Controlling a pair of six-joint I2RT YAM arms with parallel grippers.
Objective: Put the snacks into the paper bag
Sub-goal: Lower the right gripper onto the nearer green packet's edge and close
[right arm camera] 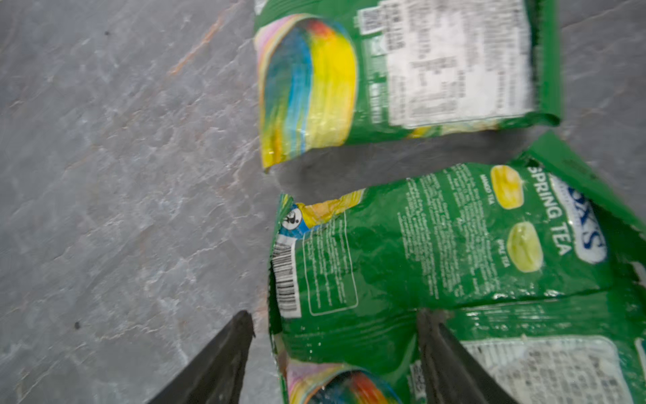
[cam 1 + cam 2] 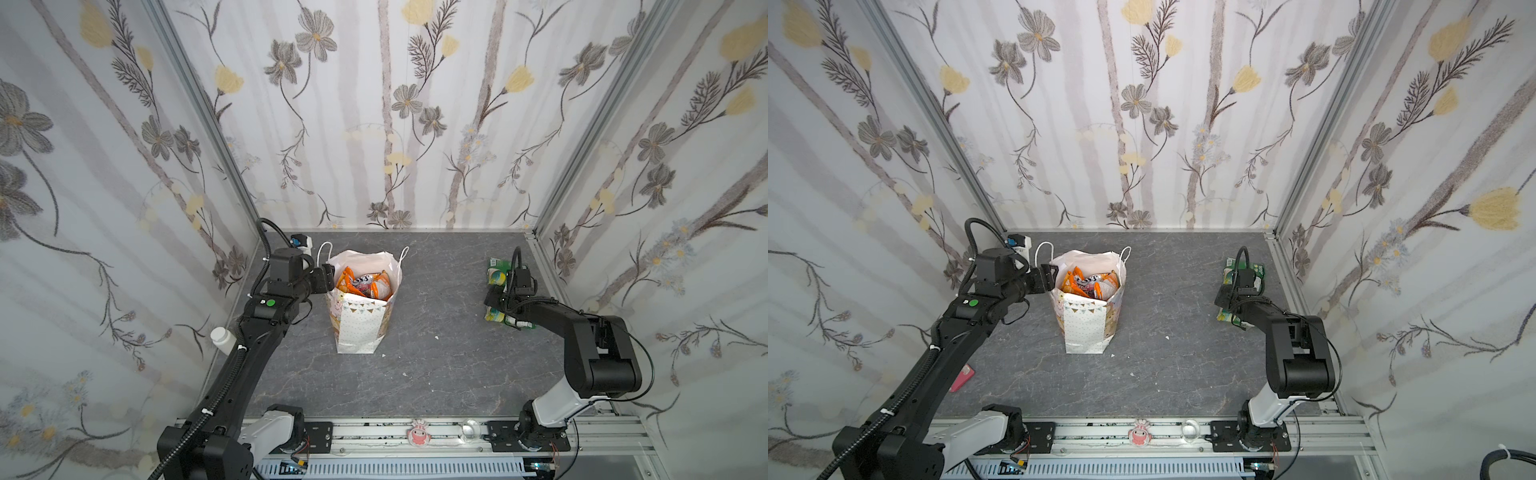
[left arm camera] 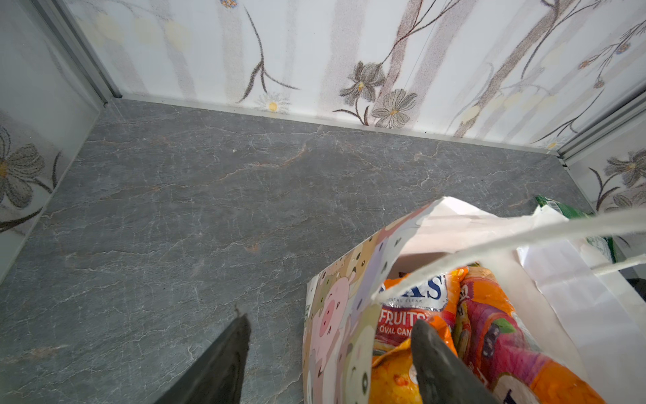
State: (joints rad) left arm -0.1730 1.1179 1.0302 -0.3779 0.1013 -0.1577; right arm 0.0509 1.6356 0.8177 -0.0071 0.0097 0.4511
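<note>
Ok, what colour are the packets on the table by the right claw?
The packets are green, with rainbow-striped patches; the right wrist view shows it best.

Left arm (image 2: 257, 332) and right arm (image 2: 582, 332): matte black housings with rounded joint covers. The lowest link (image 2: 270, 428) of each arm is white.

Left arm: round green marking (image 2: 271, 302) on the upper housing. A black corrugated conduit (image 2: 183, 436) runs along it, secured by white cable ties (image 2: 206, 412).

Right arm: thin black cable (image 2: 648, 365) looped beside the elbow housing.

Each base bolts to a black mounting plate (image 2: 318, 436).

Fingers (image 3: 223, 363): dark grey, flat, tapered to a point.
</note>
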